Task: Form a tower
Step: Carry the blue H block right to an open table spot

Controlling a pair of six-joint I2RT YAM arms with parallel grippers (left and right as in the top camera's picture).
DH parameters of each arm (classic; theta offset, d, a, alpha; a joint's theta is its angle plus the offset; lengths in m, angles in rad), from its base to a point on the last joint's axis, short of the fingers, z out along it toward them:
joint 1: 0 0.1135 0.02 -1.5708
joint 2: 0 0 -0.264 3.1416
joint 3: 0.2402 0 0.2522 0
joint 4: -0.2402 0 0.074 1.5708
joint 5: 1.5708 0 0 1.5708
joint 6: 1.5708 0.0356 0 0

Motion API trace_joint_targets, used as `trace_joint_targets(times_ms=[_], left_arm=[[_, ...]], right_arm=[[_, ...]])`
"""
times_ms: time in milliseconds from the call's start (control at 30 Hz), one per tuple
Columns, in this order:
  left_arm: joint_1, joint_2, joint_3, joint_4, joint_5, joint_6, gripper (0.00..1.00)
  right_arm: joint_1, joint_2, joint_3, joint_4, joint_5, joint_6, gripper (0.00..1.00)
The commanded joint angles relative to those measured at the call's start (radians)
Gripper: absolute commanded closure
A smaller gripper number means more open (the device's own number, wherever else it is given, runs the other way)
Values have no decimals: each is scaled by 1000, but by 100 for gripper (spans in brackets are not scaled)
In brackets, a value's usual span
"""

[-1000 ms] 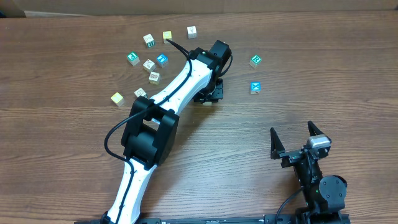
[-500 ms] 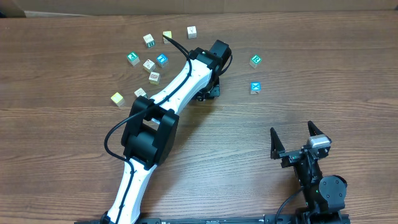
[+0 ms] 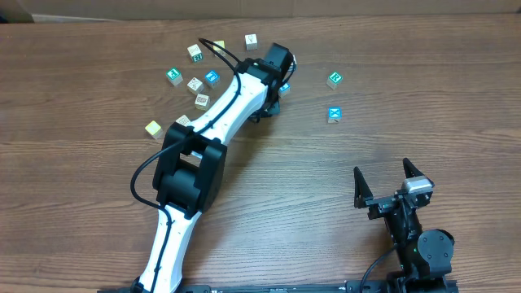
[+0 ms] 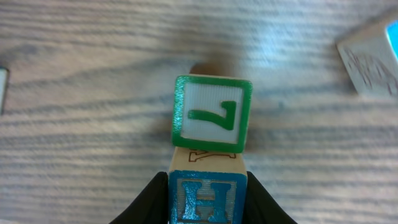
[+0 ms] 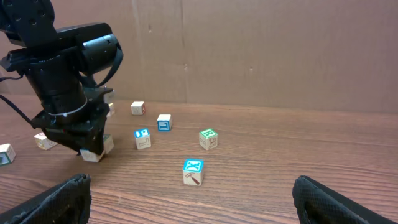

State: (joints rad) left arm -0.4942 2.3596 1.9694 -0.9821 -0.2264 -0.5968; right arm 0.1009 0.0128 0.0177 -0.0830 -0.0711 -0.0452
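Plainly, no tower stands yet: the left jaws, clamped on the blue H cube (image 4: 207, 199), hold it right against the green 7 cube (image 4: 212, 115) on the tabletop (image 4: 74, 74), while the blue X cube (image 3: 333, 114) lies well right of that one and the open right jaws farther still.

X-marked cube (image 3: 334, 114): on the worktop (image 3: 423, 98)
Nearest cube (image 3: 334, 79): behind it
Left end effector (image 4: 207, 200): to its left, around the H-marked cube (image 4: 207, 194)
Right end effector (image 3: 391, 189): before it, rightward, well apart

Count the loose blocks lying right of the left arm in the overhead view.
4: a green-faced block, a blue-faced block just nearer the robot, and two more close beside the arm. The left arm may hide others.
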Motion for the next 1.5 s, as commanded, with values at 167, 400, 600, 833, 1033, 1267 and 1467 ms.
trace_joint_targets(times_ms=[167, 400, 600, 833, 1033, 1267, 1467], left_arm=[[71, 8, -5, 65, -28, -9, 75], [124, 8, -3, 99, -23, 12, 82], [141, -8, 97, -22, 21, 153, 92], [137, -12, 275, -359, 196, 155, 95], [103, -12, 204, -433, 301, 125, 96], [-3, -12, 79, -394, 214, 31, 96], [-82, -12, 40, -393, 188, -98, 96]], right_arm=[[6, -9, -10, 3, 6, -1, 0], [6, -9, -10, 3, 6, -1, 0], [6, -9, -10, 3, 6, -1, 0], [6, -9, -10, 3, 6, -1, 0], [6, -9, -10, 3, 6, -1, 0], [6, -9, -10, 3, 6, -1, 0], [6, -9, -10, 3, 6, -1, 0]])
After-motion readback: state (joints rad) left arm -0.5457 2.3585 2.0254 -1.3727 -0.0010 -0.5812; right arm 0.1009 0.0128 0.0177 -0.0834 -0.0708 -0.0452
